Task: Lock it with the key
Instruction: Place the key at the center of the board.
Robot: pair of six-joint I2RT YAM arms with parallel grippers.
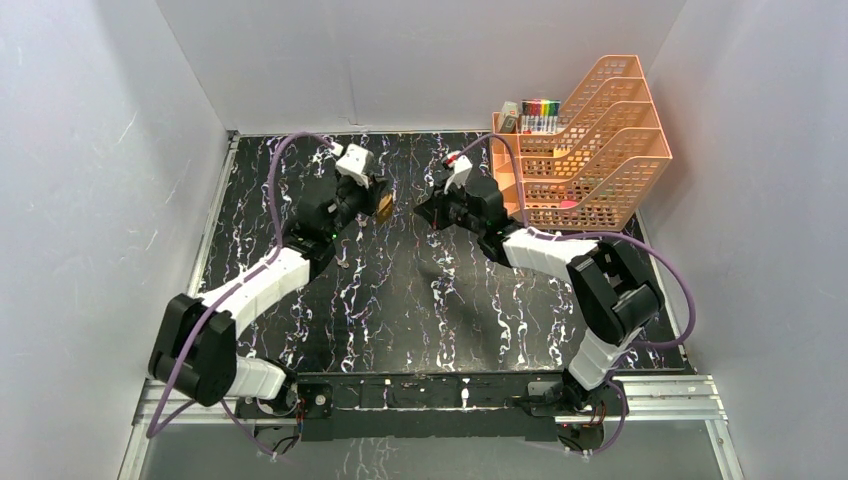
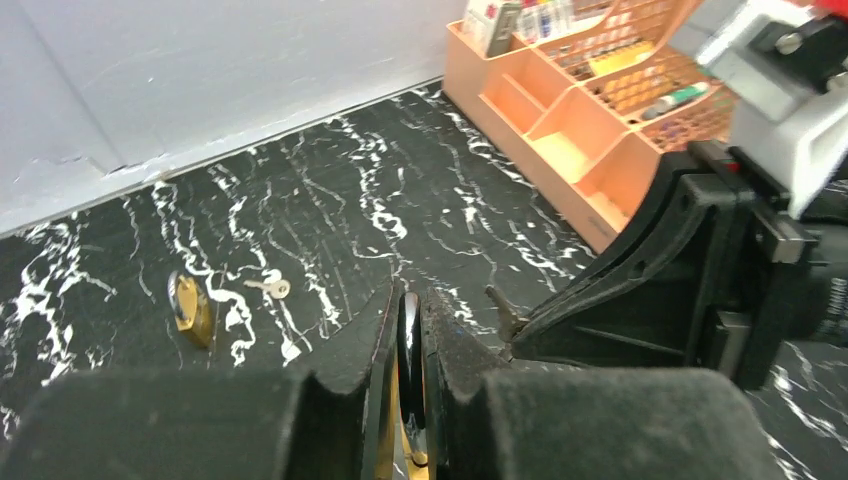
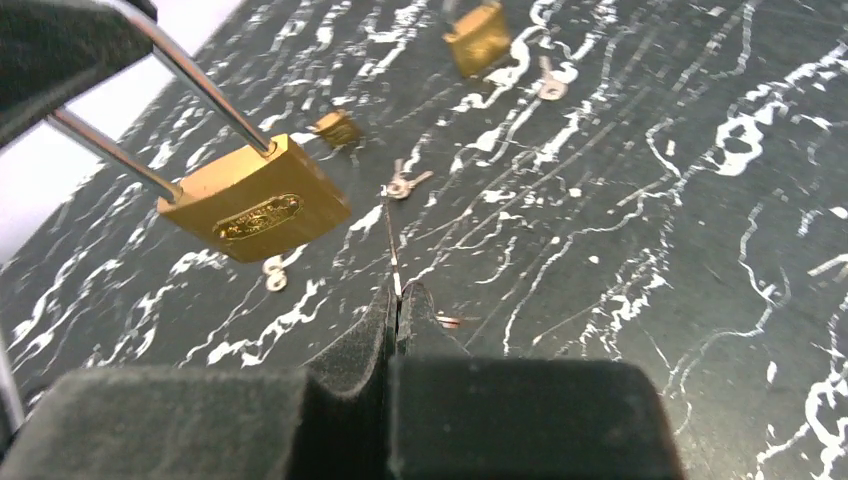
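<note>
A brass padlock [image 3: 255,203] hangs in the air by its silver shackle [image 3: 205,92]. My left gripper [image 2: 410,296] is shut on that shackle [image 2: 410,345], and the brass body shows just below the pads. In the top view the padlock [image 1: 385,206] sits at the left gripper [image 1: 376,198], mid-table towards the back. Facing it from the right, my right gripper [image 3: 398,296] is shut on a small key [image 3: 392,245], seen edge-on. The key's tip [image 2: 497,301] sticks out of the right gripper [image 1: 426,212] and stands a little apart from the padlock.
On the marbled table lie another brass padlock [image 3: 480,38], a smaller one [image 3: 338,127] and loose keys [image 3: 405,183] [image 3: 548,86] [image 3: 272,275]. An orange mesh desk organizer [image 1: 590,150] with pens stands at the back right. White walls close the back and sides.
</note>
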